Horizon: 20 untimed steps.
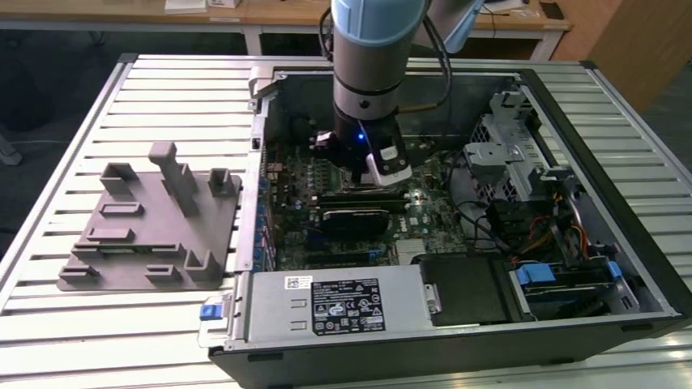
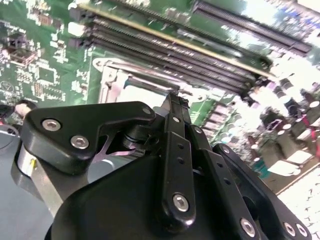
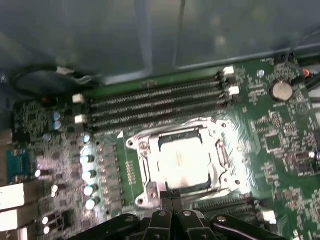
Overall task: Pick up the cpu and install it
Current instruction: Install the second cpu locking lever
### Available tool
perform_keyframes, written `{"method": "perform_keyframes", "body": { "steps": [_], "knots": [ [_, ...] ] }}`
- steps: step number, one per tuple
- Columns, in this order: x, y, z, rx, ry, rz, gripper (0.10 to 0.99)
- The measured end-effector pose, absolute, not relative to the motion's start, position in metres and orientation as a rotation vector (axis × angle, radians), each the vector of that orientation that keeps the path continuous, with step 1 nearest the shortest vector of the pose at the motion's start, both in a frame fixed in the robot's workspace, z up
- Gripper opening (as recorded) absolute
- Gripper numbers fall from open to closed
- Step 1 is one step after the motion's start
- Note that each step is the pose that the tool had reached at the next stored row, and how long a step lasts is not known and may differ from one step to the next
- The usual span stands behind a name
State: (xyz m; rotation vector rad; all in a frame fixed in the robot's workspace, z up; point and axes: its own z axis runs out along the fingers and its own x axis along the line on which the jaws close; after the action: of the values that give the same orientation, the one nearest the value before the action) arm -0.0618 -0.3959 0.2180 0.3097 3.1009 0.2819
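In the first wrist view the cpu (image 3: 182, 162), a flat square with a shiny silver top, lies flat inside the metal socket frame (image 3: 144, 167) on the green motherboard. My gripper (image 3: 172, 196) is shut, its two black fingers pressed together with nothing between them, the tips right at the near edge of the cpu. In the second wrist view the closed fingers (image 2: 173, 107) point down at the socket frame (image 2: 112, 82). In the exterior view the gripper (image 1: 365, 188) hangs low inside the open computer case, over the middle of the board.
Long memory slots (image 3: 155, 102) run beside the socket. Silver capacitors (image 3: 87, 175) stand on another side. The case walls, a drive cage (image 1: 508, 154), cables (image 1: 562, 235) and the power supply (image 1: 335, 304) surround the arm. A grey plastic tray with upright posts (image 1: 151, 227) sits on the slatted table at the exterior view's left.
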Motion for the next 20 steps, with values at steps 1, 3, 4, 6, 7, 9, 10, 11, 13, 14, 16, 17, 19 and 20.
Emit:
{"method": "perform_keyframes", "body": {
  "steps": [1,3,4,6,7,9,10,11,13,14,16,17,19,20],
  "knots": [
    [-0.060,-0.394,0.218,0.310,3.101,0.281,0.106],
    [-0.055,-0.392,0.218,0.310,3.101,0.276,0.106],
    [-0.053,-0.392,0.218,0.310,3.101,0.273,0.106],
    [-0.050,-0.389,0.218,0.310,3.101,0.265,0.106],
    [-0.049,-0.387,0.218,0.310,3.102,0.260,0.106],
    [-0.047,-0.383,0.217,0.310,3.102,0.253,0.106],
    [-0.046,-0.381,0.217,0.310,3.102,0.249,0.106],
    [-0.045,-0.378,0.217,0.310,3.102,0.243,0.106],
    [-0.045,-0.373,0.217,0.309,3.102,0.234,0.106],
    [-0.044,-0.372,0.217,0.309,3.102,0.232,0.106],
    [-0.044,-0.372,0.217,0.309,3.102,0.232,0.106],
    [-0.044,-0.372,0.217,0.309,3.102,0.232,0.106],
    [-0.044,-0.372,0.217,0.309,3.102,0.232,0.106],
    [-0.044,-0.372,0.217,0.309,3.102,0.232,0.106]
  ]
}}
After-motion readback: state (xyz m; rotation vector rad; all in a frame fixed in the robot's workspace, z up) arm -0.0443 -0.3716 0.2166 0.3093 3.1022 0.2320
